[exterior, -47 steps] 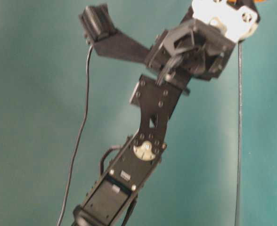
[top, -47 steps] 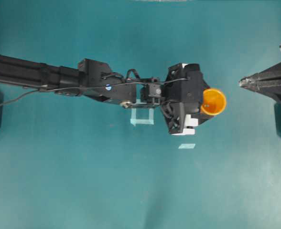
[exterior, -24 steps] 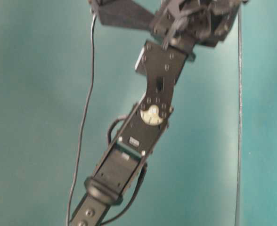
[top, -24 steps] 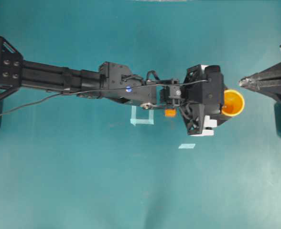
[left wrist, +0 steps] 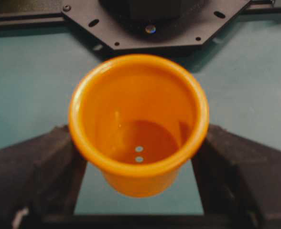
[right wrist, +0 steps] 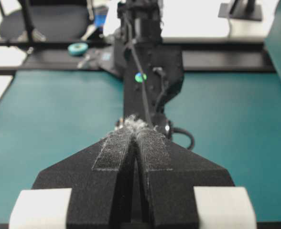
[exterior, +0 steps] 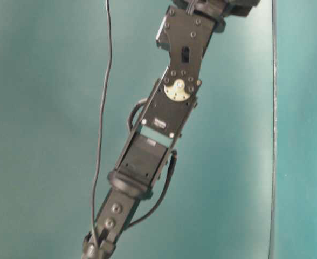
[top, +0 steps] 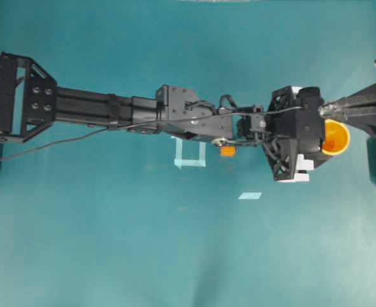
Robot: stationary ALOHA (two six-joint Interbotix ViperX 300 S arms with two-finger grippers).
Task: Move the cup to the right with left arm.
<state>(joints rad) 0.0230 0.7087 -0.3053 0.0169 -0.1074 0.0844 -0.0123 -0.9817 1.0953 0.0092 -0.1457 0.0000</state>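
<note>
One cup, one orange cube

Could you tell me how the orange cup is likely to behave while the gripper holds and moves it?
The cup looks like smooth, thin plastic, so probably light and somewhat slippery. It is empty and narrows downward, so it might tip if released carelessly.

You see the cup in yellow-orange, darker orange inside. The left arm is black with white parts near its gripper. The small cube is orange. The table is teal, with pale tape marks.
</note>
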